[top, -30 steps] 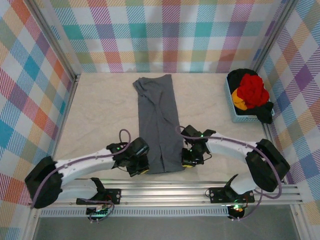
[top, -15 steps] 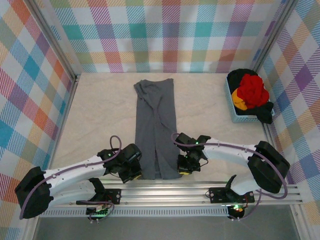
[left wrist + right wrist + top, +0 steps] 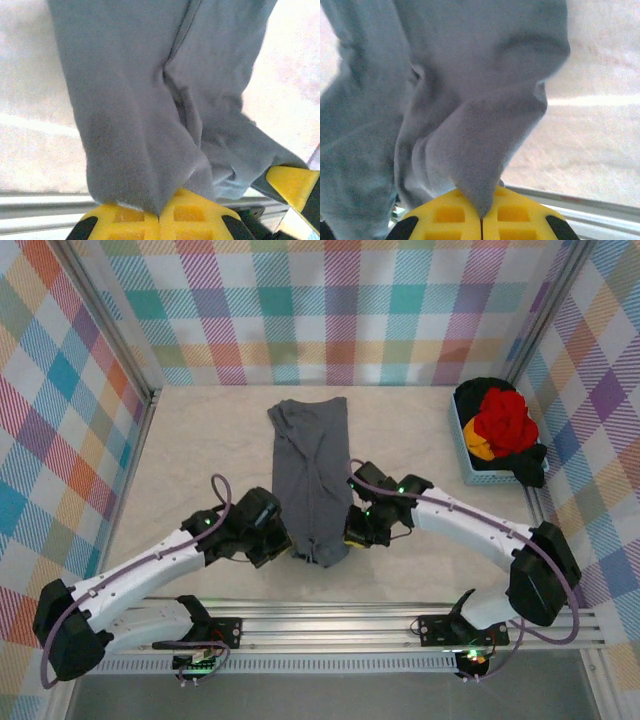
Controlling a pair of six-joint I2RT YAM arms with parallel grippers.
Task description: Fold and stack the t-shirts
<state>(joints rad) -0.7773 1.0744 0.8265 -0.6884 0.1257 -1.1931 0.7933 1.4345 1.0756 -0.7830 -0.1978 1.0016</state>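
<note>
A dark slate grey t-shirt (image 3: pixel 311 465), folded into a long narrow strip, lies down the middle of the table. Its near end is lifted off the table and bunched. My left gripper (image 3: pixel 283 545) is shut on the near left corner of that shirt (image 3: pixel 145 125), cloth pinched between the yellow fingers (image 3: pixel 135 220). My right gripper (image 3: pixel 352 533) is shut on the near right corner (image 3: pixel 485 130), its yellow fingers (image 3: pixel 515 217) pressed together on the cloth. The red (image 3: pixel 505 420), orange-yellow (image 3: pixel 480 449) and black (image 3: pixel 530 466) t-shirts sit heaped in a basket at the right.
The light blue basket (image 3: pixel 466 468) stands against the right wall near the back. Checked walls close off the left, back and right sides. A metal rail (image 3: pixel 340 620) with the arm bases runs along the near edge.
Both grippers have lifted the shirt's near end and carried it away from the rail toward the back. The strip now looks shorter, its near edge bunched between the grippers.
</note>
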